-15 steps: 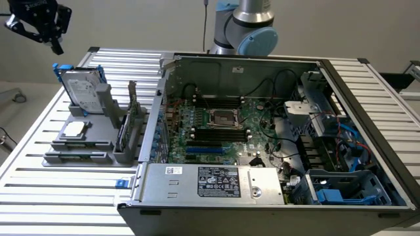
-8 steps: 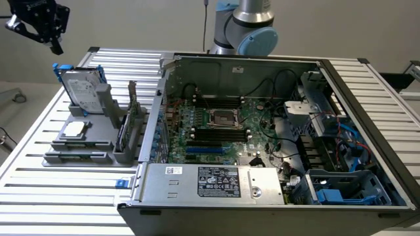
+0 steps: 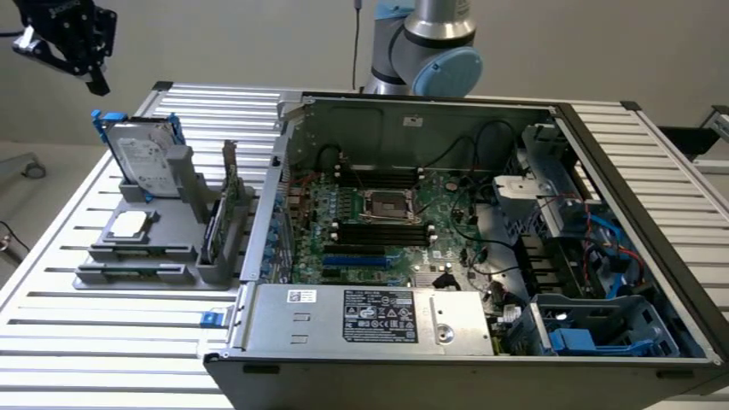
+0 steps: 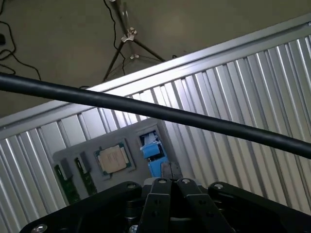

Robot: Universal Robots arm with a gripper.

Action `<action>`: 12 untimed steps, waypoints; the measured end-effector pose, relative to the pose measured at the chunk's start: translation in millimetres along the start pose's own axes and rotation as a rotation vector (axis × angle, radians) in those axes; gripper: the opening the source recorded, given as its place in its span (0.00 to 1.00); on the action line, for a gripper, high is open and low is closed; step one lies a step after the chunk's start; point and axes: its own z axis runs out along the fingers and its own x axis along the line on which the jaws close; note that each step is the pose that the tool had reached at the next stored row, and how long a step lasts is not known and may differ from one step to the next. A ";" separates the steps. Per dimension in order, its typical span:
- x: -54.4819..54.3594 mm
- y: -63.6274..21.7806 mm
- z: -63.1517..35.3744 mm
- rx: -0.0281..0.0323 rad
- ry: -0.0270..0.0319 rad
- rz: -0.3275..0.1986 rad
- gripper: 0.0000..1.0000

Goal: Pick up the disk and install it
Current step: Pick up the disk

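The disk (image 3: 146, 158), a silver-grey drive with a white label in a blue carrier, stands upright in a grey holder (image 3: 148, 256) on the slatted table at the exterior view's left. My gripper (image 3: 96, 84) hangs high above and to the left of it, well apart from it. In the wrist view the gripper (image 4: 168, 174) is shut with nothing between its fingers. Just beyond the fingertips is the disk's blue carrier edge (image 4: 152, 151), far below.
An open computer case (image 3: 456, 231) fills the table's middle, with a blue drive cage (image 3: 603, 329) in its near right corner. A small square chip (image 4: 112, 158) and green memory sticks (image 4: 73, 177) lie on the holder. A black cable (image 4: 155, 114) crosses the wrist view. A tripod (image 4: 127, 36) stands on the floor.
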 end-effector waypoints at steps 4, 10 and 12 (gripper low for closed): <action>0.0 0.0 0.0 0.0060 0.0019 -0.072 0.11; 0.0 0.0 0.3 0.0136 0.0068 -0.182 0.11; 0.0 0.0 0.4 0.0152 0.0085 -0.218 0.11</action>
